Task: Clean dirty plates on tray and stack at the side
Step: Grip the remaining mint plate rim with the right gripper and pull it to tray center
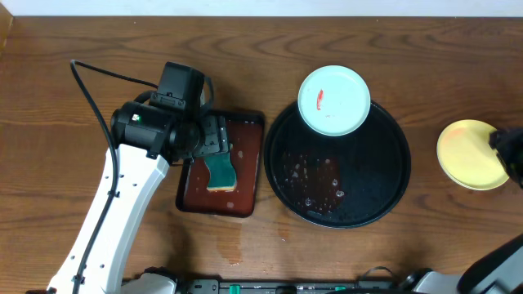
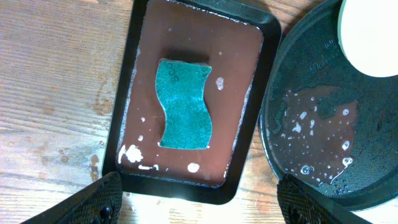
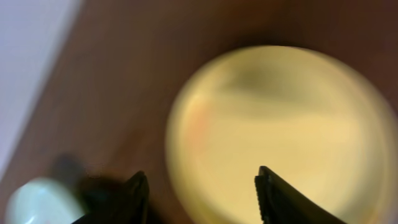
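White plate pickup with the right gripper, I reckon: left gripper (image 2: 200, 208) wide open, empty over the sponge (image 2: 184, 104) in the small tray (image 2: 242, 56), right gripper (image 3: 202, 202) open, empty above the yellow plate (image 1: 467, 153) at the tabletop's right edge, smeared white plate (image 1: 333, 100) on the black tray (image 1: 392, 175)'s far rim; next I move to it and pinch.

The left arm (image 1: 122, 204) is a long, smooth white link rising from the lower left of the overhead frame into a rounded black joint housing with a small green light (image 1: 137, 118); a boxy black wrist block sits above it and a thin black cable (image 1: 75, 67) loops in from the upper left. The left gripper (image 2: 199, 205) shows matte black, finely textured fingers (image 2: 93, 202) in the bottom corners of its wrist view. The right arm (image 1: 508, 151) is a black block at the overhead frame's right edge with a pale link in the lower right corner, and the right gripper (image 3: 202, 196) has dark, blurred, tapering tips.
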Robot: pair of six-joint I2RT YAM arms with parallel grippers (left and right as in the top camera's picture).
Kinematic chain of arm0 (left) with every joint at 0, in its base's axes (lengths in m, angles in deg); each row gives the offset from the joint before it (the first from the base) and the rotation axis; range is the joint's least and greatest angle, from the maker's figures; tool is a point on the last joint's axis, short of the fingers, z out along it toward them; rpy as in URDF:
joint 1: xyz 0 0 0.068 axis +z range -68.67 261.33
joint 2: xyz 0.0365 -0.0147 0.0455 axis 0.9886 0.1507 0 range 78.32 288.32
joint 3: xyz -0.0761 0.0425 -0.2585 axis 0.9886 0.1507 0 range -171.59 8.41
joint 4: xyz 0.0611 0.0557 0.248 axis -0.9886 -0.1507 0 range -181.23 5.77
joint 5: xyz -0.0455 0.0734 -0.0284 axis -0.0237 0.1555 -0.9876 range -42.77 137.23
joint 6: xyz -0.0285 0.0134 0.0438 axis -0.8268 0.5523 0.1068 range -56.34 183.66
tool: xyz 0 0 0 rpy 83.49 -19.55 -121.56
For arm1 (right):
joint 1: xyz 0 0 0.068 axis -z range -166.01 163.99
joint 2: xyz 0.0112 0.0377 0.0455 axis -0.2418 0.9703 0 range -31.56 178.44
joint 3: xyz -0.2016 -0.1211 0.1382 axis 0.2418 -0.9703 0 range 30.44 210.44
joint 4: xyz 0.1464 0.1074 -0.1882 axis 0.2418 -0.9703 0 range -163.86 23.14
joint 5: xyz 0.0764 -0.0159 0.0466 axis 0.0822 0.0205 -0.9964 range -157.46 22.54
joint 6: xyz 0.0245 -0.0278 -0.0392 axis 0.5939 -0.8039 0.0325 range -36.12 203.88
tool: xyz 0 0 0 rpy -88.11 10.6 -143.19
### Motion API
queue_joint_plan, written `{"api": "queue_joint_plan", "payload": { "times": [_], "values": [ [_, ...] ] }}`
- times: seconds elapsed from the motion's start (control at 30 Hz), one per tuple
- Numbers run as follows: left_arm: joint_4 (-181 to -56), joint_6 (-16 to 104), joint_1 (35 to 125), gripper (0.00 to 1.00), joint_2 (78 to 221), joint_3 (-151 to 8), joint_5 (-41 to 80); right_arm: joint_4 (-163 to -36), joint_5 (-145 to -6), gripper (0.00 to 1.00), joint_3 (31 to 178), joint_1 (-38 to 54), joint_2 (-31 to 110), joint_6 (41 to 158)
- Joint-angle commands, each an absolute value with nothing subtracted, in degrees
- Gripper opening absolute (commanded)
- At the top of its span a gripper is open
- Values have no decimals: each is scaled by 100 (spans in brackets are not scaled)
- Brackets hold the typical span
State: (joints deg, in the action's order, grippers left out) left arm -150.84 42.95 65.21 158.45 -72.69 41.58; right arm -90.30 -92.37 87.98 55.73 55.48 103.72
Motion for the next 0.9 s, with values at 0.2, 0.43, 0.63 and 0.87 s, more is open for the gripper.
{"api": "queue_joint_plan", "payload": {
  "times": [0.2, 0.43, 0.63, 0.87],
  "values": [
    [-15097, 4350, 6556, 80, 15856, -7298, 4213, -9758, -8913, 53, 8900, 2670, 4628, 9159],
    [-15097, 4350, 6556, 81, 15856, -7298, 4213, -8982, -6273, 51, 8898, 808, 5753, 8938],
    [-15097, 4350, 6556, 80, 15856, -7298, 4213, -7750, -6194, 45, 8898, 692, 7006, 8896],
    [-15097, 4350, 6556, 80, 15856, -7298, 4213, -7188, -6428, 43, 8898, 716, 7771, 9172]
  ]
}}
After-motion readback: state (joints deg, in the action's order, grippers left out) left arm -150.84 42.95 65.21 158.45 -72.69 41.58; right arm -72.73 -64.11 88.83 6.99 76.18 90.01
